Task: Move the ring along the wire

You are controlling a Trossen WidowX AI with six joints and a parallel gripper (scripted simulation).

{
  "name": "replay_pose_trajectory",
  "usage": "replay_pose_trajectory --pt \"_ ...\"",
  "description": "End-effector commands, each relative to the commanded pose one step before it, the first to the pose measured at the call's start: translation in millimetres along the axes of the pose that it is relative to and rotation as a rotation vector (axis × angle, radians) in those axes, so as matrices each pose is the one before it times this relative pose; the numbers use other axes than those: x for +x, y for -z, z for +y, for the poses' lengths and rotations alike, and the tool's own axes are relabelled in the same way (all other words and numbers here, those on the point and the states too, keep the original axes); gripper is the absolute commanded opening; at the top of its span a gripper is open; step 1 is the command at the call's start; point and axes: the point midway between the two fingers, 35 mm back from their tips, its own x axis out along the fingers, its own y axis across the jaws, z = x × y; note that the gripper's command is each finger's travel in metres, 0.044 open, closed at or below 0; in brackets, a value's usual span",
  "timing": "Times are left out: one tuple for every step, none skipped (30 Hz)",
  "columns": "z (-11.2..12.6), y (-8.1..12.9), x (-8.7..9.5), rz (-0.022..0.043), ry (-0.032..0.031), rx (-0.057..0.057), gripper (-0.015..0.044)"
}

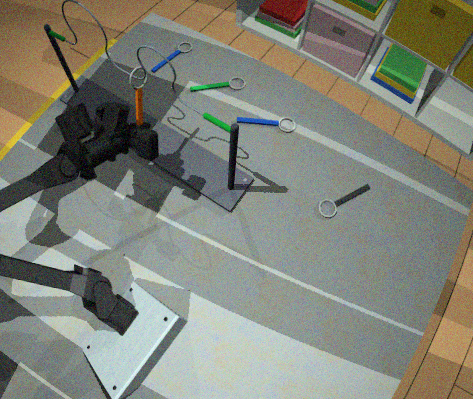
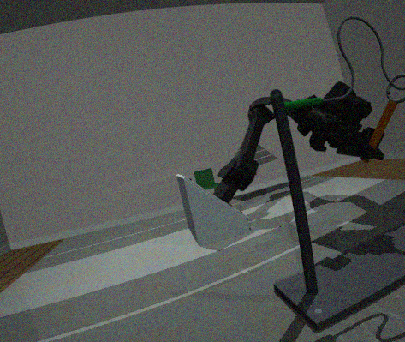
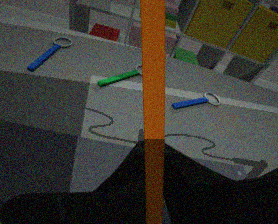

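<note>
The pincer (image 1: 140, 132) is clamped on the lower end of the orange handle (image 1: 139, 106), holding it upright with the ring (image 1: 138, 77) around the grey wire (image 1: 101, 29) mid-span. I judge the carry roughly half done: reaching the green part (image 1: 216, 121) by the near post (image 1: 233, 155), releasing and retreating remain.

Dark arm (image 1: 15, 188) reaching out from its base, folding back at the elbow, wrist levelling low, gripper (image 1: 142, 132) clamping the foot of the upright orange handle (image 1: 139, 106).
</note>
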Motion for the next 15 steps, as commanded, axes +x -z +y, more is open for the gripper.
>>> replay_pose_trajectory --pt "-14.98 -0.27 -3.33 0.00983 0.04995 -0.0874 -0.015" --pt "-3.39 -0.04 -0.44 0.00255 0.01157 -0.0204 -0.015" --pt "-3.41 -0.03 -0.44 0.00257 0.01164 -0.0205 -0.015" --pt "-3.41 -0.02 -0.43 0.00257 0.01163 -0.0205 -0.015" --pt "-3.42 -0.04 -0.44 0.0026 0.01172 -0.0207 -0.015" --pt "-3.45 -0.05 -0.46 0.00264 0.01189 -0.021 -0.015" --pt "-3.48 -0.05 -0.46 0.00267 0.012 -0.0212 -0.015" --pt "-3.49 -0.04 -0.45 0.00268 0.01203 -0.0213 -0.015" --pt "-3.49 -0.03 -0.44 0.00267 0.01203 -0.0213 -0.015" --pt "-3.49 -0.05 -0.46 0.00268 0.01206 -0.0213 -0.015" --pt "-3.5 -0.06 -0.47 0.0027 0.01214 -0.0215 -0.015" --pt "-3.52 -0.06 -0.47 0.00271 0.01219 -0.0216 -0.015" --pt "-3.52 -0.05 -0.46 0.00272 0.0122 -0.0216 -0.015" --pt "-3.52 -0.03 -0.45 0.00272 0.0122 -0.0216 -0.015" --pt "-3.52 -0.05 -0.46 0.00272 0.0122 -0.0216 -0.015"
